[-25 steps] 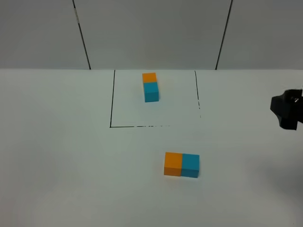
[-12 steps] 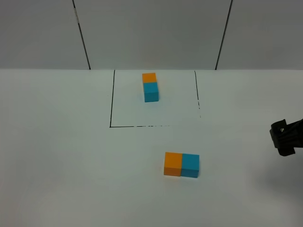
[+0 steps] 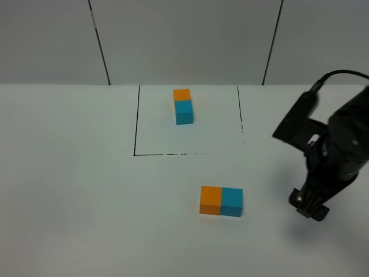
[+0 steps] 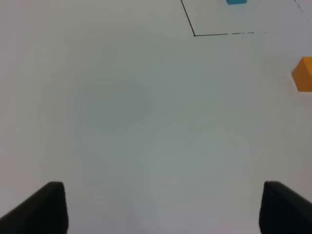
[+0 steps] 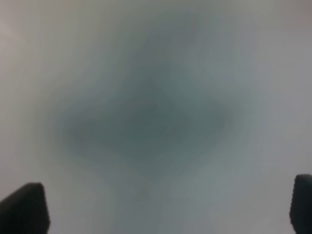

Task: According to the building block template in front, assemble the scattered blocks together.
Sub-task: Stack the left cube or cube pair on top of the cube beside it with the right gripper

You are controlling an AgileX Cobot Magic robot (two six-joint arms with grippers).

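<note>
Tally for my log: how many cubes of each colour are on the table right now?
Orange cubes: 2, the template's orange half and the loose orange cube.
Cyan cubes: 2, the template's cyan half and the loose cyan cube.
Total: 4 cubes.

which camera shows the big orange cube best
Exterior high: the orange cube shows whole there, sitting flush against the cyan cube. The left wrist view catches only part of it, cut off at the frame edge. The right wrist view shows none of it.
</note>
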